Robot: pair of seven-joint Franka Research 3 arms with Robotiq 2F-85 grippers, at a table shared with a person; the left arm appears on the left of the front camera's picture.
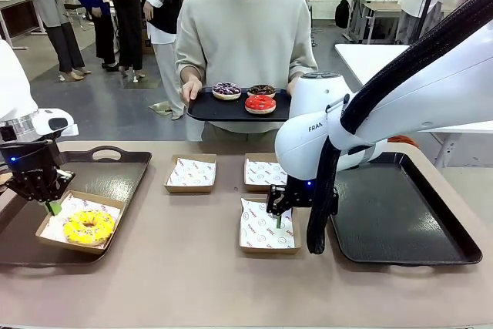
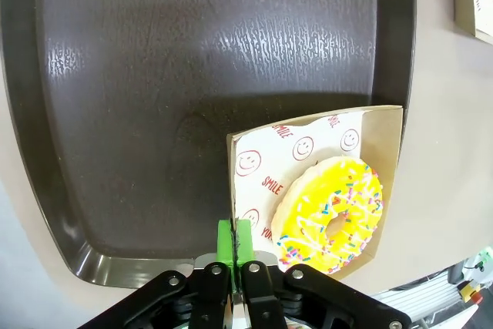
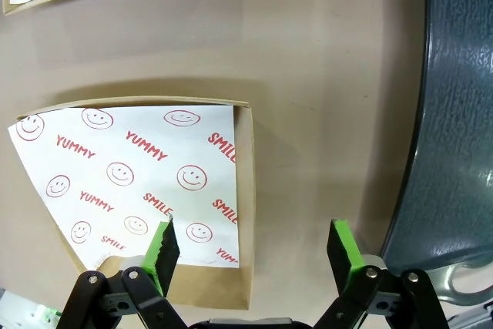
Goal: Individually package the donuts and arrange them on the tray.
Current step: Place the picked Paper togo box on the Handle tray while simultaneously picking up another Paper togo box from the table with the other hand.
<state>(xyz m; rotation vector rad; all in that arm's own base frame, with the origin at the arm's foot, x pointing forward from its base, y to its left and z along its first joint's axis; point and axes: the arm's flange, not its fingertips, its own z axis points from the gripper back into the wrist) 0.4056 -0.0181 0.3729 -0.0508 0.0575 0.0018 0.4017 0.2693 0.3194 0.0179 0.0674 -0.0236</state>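
1. Front view: the left gripper (image 1: 51, 204) is pinched shut, apparently on the rim of the loaded box (image 1: 110, 217). The box holds the yellow donut (image 1: 88, 226) and lies on the left tray (image 1: 115, 179). The red donut (image 1: 260, 103), purple donut (image 1: 226, 90) and chocolate donut (image 1: 262, 89) sit on the person's tray (image 1: 202, 107).
2. Left wrist view: the pads meet at the box's edge wall. Thin card could buckle there and tip the donut out.
3. Right wrist view: the right gripper (image 3: 253, 240) has its jaws wide and holds nothing, above the empty box (image 3: 245, 190). A pad might snag its paper liner (image 3: 131, 175).

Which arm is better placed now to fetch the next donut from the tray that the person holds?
Probably the right. The right hand is open and free above an empty box, nearer the person's tray. The left hand is shut on the edge of the filled box, with the yellow donut in it.
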